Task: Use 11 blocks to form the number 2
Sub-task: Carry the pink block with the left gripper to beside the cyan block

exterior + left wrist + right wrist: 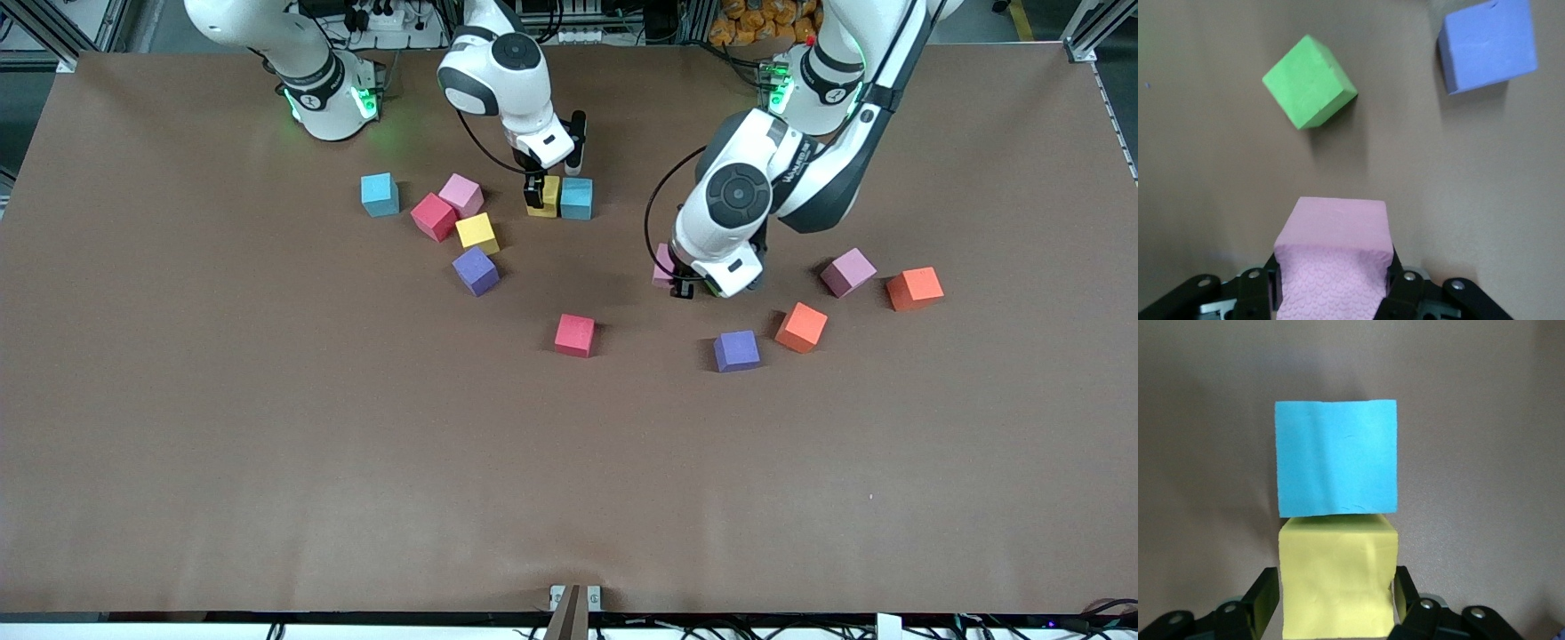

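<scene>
Beside the sky blue block (1336, 457), right fingers (1265, 600) straddle the yellow block (1337, 577) loosely; left fingers (1405, 283) clamp the pink block (1335, 260).

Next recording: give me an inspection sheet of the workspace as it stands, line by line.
Surface: brown table, bare near the front camera.
Job's things: yellow block touching sky blue block; other blocks scattered, including a green block; no digit formed yet.
Clutter: nothing seen.
Grippers: right gripper around the yellow block, fingers slightly apart from it; left gripper shut on pink block.
Cables: black cables loop at both wrists.
Surroundings: metal frame, equipment beside the robots' bases.
</scene>
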You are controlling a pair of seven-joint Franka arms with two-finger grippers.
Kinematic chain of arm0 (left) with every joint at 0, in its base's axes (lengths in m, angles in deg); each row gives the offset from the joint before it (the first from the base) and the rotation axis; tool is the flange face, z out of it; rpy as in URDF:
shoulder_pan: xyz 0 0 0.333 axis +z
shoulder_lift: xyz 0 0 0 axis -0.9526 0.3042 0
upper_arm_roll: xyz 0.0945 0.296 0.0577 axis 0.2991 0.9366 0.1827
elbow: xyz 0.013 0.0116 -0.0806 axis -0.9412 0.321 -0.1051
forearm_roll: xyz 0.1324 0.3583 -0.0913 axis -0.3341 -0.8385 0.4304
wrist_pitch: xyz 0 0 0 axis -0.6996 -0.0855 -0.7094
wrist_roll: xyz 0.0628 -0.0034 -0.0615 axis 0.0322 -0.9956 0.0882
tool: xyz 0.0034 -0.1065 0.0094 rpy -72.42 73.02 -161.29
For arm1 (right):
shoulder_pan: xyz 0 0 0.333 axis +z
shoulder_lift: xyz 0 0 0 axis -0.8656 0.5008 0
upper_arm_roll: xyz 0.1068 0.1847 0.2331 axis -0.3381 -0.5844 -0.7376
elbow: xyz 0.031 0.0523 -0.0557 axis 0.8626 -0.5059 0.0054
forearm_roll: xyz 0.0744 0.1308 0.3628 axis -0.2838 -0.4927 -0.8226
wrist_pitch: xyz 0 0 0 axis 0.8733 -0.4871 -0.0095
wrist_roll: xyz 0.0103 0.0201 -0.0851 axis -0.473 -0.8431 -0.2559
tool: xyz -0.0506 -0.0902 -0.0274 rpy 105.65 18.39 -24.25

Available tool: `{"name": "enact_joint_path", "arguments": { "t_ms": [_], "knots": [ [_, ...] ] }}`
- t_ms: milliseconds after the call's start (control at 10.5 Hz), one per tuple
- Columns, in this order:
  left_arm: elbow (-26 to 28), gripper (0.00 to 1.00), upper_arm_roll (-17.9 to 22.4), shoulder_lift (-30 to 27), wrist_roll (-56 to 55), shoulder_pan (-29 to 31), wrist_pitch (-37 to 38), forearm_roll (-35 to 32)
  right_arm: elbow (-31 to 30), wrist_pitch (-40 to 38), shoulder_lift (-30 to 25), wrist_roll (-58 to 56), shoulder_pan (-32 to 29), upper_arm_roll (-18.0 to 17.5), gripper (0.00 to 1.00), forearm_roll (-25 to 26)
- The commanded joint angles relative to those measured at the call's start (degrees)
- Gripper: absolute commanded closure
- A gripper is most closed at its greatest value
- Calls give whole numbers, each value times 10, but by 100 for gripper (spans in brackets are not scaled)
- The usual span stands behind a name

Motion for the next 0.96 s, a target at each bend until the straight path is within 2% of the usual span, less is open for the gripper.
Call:
{"name": "enact_joint_path", "arguments": {
  "t_ms": [0,191,287,574,670,861],
  "knots": [
    [96,49,-21,-51,-22,3,-65,6,-1,-1,-13,2,5,3,22,10],
    [177,49,-45,-85,-53,3,-133,5,0,-45,-54,8,4,3,19,10],
    [197,49,-59,-89,-73,4,-147,5,1,-80,-80,9,-3,4,17,10],
    [197,49,-86,-82,-129,1,-171,5,5,-200,-176,11,-45,6,10,4],
    [195,49,-89,-70,-142,0,-190,5,23,-243,-199,7,-75,8,0,1],
    [193,49,-91,-47,-163,-25,-218,5,90,-335,-208,5,-130,9,0,1]
  ]
}}
